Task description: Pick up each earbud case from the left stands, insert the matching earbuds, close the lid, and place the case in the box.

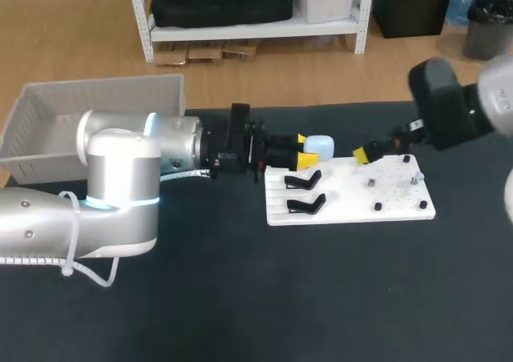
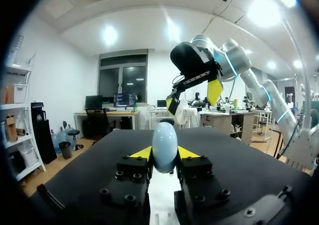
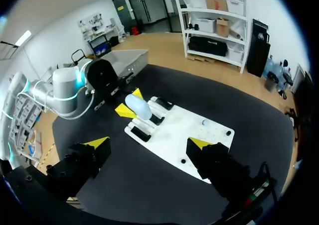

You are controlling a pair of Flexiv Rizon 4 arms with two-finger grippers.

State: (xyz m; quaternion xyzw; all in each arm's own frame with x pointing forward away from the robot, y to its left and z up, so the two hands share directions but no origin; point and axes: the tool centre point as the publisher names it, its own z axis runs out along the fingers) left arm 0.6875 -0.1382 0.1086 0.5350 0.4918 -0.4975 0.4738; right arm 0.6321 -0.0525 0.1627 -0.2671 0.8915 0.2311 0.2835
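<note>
1. Between the yellow tips of the left end effector (image 2: 164, 153), at the upper middle of the head view, sits a smooth, glossy, pale blue egg-shaped earbud case (image 2: 164, 141). Both tips press its sides, so it is gripped, and from the left wrist it stands taller than wide.
2. Just right of the case in the head view hangs the right end effector (image 3: 149, 145), its fingers spread wide and holding nothing. It faces the case and is, I judge, the free arm to load earbuds.
3. Below both lies a flat white perforated board (image 1: 401, 206). Two empty black hooked stands (image 1: 304, 182) sit on its left half, and small dark and pale pieces (image 1: 372, 183) on its right; whether these are earbuds is too small to tell.
4. A matte black table (image 1: 240, 298) carries the board.
5. At the far upper left stands a pale grey plastic box (image 1: 104, 82), well apart from the case, behind the left arm.
</note>
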